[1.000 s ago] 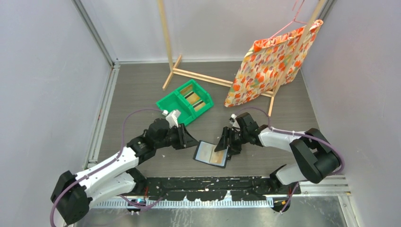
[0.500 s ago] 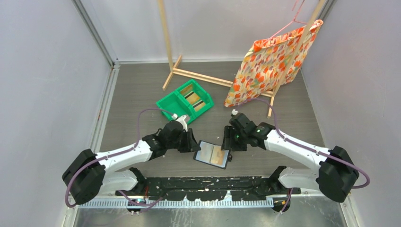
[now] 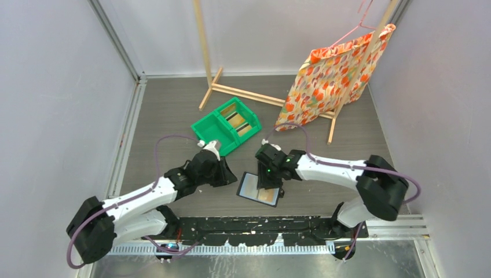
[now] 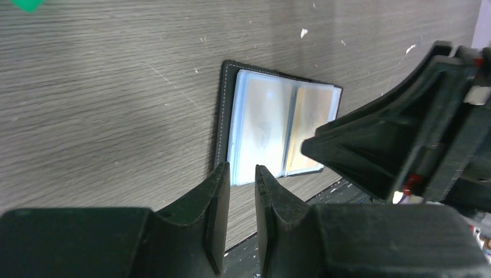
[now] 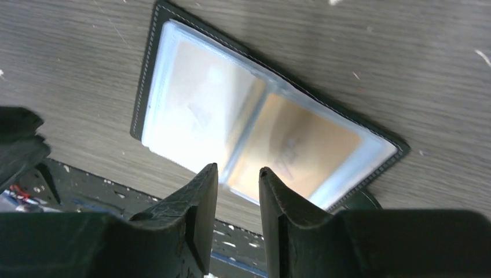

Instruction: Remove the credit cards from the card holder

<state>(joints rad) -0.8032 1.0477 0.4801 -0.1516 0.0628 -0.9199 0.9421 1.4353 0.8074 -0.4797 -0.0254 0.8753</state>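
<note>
The card holder (image 3: 250, 186) lies open and flat near the table's front edge, a dark bi-fold with pale pockets (image 5: 191, 110). A golden-tan credit card (image 5: 301, 145) shows through its right pocket, and the left pocket is washed out by glare. My right gripper (image 3: 268, 184) hangs over the holder's middle fold, and its jaws (image 5: 238, 169) are slightly open with nothing between them. My left gripper (image 3: 230, 175) sits just left of the holder (image 4: 228, 104), apart from it. Its jaws (image 4: 242, 169) stand a narrow gap apart and hold nothing. Two more credit cards (image 3: 237, 119) lie in the green bin.
A green two-compartment bin (image 3: 202, 126) stands behind the left gripper. A wooden rack (image 3: 243, 92) at the back carries an orange flowered cloth (image 3: 330, 75) on a hanger. A black rail (image 3: 260, 223) runs along the near table edge. Grey walls close in both sides.
My right gripper has swung left from the holder's right edge to over its middle, and its jaws have narrowed. The left gripper has drawn back a little to the left.
</note>
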